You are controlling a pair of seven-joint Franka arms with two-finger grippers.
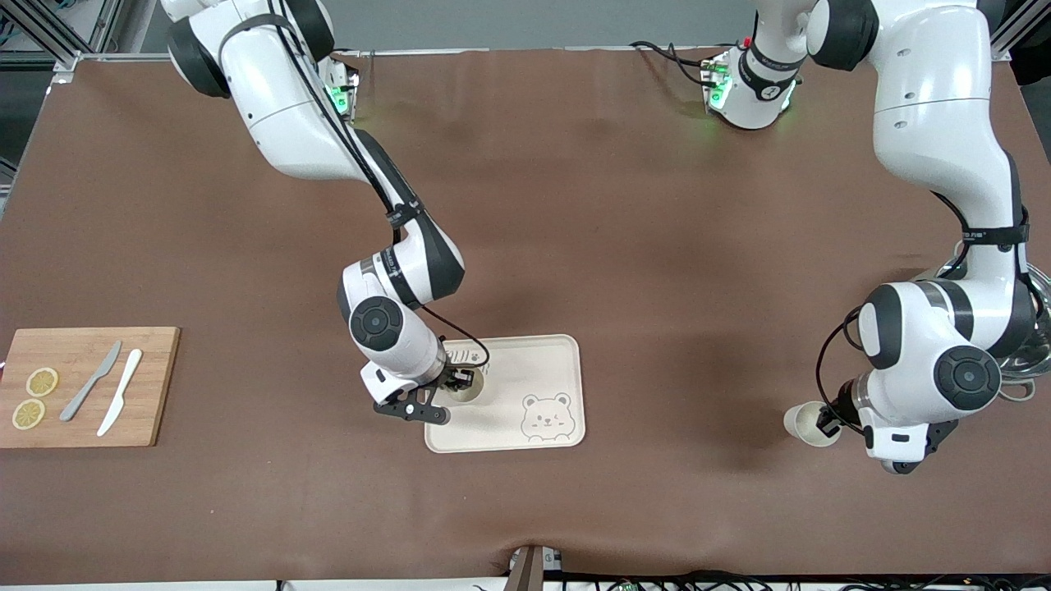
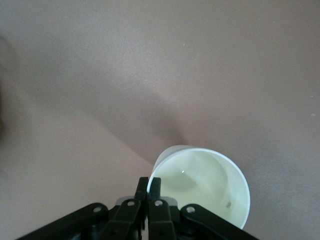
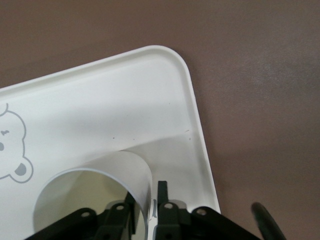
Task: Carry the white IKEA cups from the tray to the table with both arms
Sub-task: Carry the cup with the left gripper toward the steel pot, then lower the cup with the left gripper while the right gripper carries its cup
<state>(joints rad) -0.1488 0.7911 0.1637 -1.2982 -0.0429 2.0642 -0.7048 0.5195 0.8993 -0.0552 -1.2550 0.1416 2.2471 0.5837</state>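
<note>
My left gripper (image 2: 148, 186) pinches the thin rim of a smooth off-white tapered cup (image 2: 205, 185), fingers fully closed on its wall, holding it tilted above the matte brown table (image 1: 624, 246). My right gripper (image 3: 146, 200) straddles the wall of the second identical cup (image 3: 95, 192), jaws narrow around it, standing on the cream rounded-corner bear tray (image 3: 150, 100).

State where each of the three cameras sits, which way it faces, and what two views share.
Front view: high across the brown table, facing both white jointed arms.
Left wrist view: on that wrist, looking past the left gripper, shut on a small off-white tumbler.
Right wrist view: on that wrist, looking past the right gripper at a second off-white tumbler on the cream bear-printed tray.
Shared: front and right wrist views show that tray.
</note>
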